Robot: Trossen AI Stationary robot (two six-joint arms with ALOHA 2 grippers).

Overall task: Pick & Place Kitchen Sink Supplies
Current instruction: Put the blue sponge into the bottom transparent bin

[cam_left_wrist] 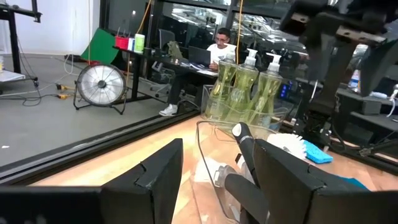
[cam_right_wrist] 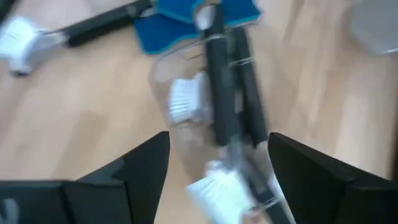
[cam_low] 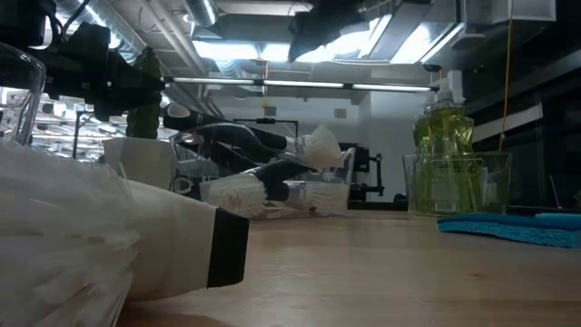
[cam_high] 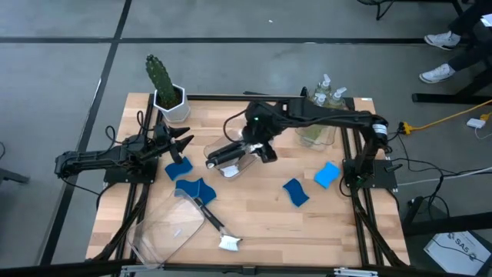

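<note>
**Three brushes binned, one still on the table**

Left to right, seen from above: the left gripper (cam_high: 187,143) waits, fingers spread and empty, beside a flat blue sponge (cam_high: 178,168). At its five o'clock, a black-handled brush (cam_high: 213,224) lies beside a clear bin (cam_high: 157,231). Centre, the right gripper (cam_high: 257,148) hovers unclenched over a small clear bin (cam_right_wrist: 165,68) holding what look like three brushes (cam_right_wrist: 217,93), bristle heads white and soft. Withdraw straight upward so the rigid handles are not snagged. Pump bottles (cam_high: 329,92) stand at two o'clock; more sponges (cam_high: 311,183) lie below them.
</note>
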